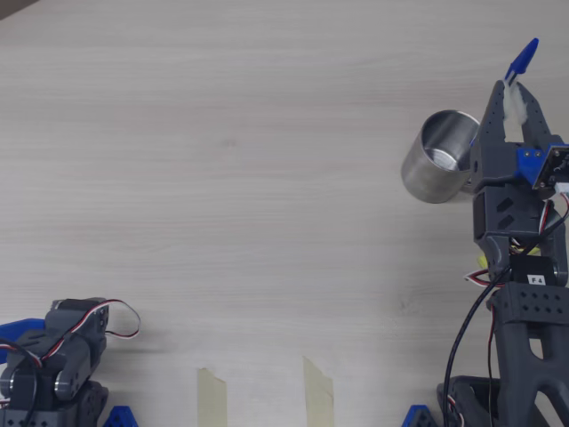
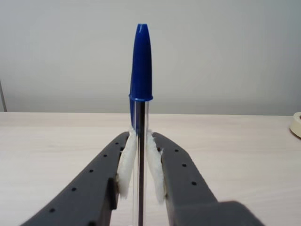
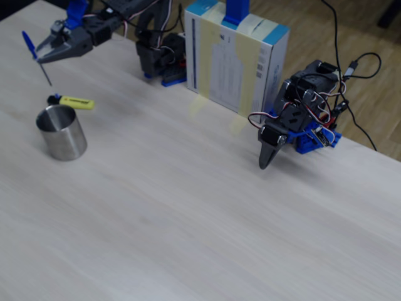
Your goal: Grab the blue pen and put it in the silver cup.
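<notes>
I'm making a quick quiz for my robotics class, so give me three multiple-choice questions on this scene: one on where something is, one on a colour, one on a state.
1. Where is the yellow highlighter with a black cap in the fixed view?
A. inside the cup
B. on the table just behind the shiny steel cylindrical cup
C. in the pincer

2. What colour is the cap of the thin clear-barrelled pen?
A. red
B. black
C. blue

3. What is the pincer doing?
A. shut on the pen, held upright above the table
B. open, empty
C. resting in the cup

Answers: B, it lies on the wood beyond the cup; C, the wrist view shows a blue cap; A, white pads clamp the barrel.
</notes>
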Available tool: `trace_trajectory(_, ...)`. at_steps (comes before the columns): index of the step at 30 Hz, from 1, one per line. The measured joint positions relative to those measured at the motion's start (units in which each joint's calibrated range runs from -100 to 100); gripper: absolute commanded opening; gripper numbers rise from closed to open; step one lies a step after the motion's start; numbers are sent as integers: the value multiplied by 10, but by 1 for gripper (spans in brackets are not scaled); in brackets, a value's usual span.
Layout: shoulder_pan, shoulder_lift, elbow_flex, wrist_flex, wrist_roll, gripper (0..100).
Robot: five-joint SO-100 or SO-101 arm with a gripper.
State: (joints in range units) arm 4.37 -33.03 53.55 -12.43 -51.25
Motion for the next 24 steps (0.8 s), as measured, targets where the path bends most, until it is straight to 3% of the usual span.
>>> trace_trajectory(24,5,186,-80,0,1,2)
